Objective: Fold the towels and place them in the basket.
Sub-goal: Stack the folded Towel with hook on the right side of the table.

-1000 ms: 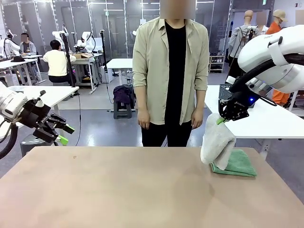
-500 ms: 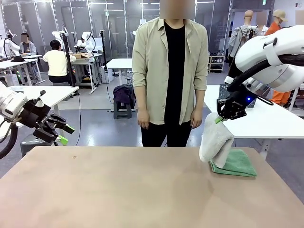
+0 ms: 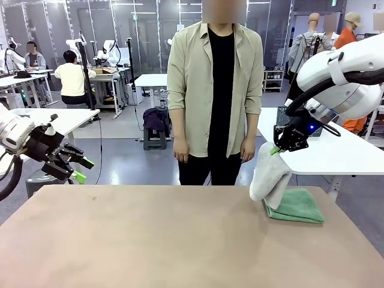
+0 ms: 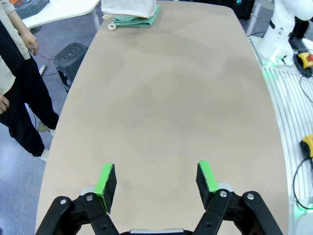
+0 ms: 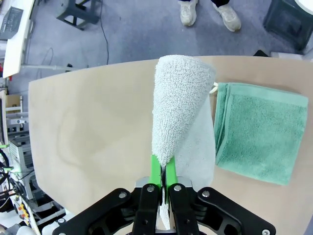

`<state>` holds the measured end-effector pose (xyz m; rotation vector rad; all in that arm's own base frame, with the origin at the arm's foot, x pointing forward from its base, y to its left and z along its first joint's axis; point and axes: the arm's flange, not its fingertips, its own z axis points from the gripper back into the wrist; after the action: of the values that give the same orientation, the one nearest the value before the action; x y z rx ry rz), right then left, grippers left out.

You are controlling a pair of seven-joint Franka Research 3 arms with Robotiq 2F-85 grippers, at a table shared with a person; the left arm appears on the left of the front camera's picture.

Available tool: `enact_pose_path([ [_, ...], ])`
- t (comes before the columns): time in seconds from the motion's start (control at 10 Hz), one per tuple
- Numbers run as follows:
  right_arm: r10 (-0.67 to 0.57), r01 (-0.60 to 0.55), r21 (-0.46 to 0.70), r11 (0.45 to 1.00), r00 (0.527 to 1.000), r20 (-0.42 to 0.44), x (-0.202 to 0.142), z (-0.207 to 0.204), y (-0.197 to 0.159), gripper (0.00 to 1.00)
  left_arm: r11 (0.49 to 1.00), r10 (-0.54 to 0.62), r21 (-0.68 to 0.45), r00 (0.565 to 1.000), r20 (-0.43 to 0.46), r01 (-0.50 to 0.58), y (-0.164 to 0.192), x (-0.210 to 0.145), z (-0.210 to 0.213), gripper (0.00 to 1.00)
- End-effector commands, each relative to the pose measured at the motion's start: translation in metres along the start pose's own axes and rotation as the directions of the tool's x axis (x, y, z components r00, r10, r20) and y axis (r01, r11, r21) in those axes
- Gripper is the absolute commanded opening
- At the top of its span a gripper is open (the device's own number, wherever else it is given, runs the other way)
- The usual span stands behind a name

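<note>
Green towel (image 3: 297, 205) folded on counter (image 3: 180, 240); cream towel (image 3: 270, 175) pinched in right gripper (image 3: 277, 150), lifted. Left gripper (image 3: 81, 169) open, empty. Basket placement pending.

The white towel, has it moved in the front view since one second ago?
Yes. The white towel, held up by the right end effector, has drifted slightly toward picture left, uncovering more of the green towel lying on the table.

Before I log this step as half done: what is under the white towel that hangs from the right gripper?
The folded green towel lies on the table beneath the white towel, whose lower end hides the green one's near-left edge. Whether they touch is unclear.
</note>
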<state>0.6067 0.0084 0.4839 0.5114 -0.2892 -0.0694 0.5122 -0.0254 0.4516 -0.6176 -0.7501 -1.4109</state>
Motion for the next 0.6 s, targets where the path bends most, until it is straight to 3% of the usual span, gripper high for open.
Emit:
enact_pose_path([
  [0.0, 0.005, -0.004, 0.067, 0.998, 1.0, -0.024, 0.013, -0.005, -0.012, 0.04, 1.0, 0.008, 0.005, 1.0, -0.003, -0.008, 0.0, 0.002, 0.0, 0.84],
  [0.5, 0.0, 0.002, 0.022, 1.0, 0.997, -0.076, 0.025, -0.018, -0.059, 0.04, 1.0, 0.008, 0.005, 1.0, -0.003, -0.008, 0.0, 0.002, 0.0, 0.84],
])
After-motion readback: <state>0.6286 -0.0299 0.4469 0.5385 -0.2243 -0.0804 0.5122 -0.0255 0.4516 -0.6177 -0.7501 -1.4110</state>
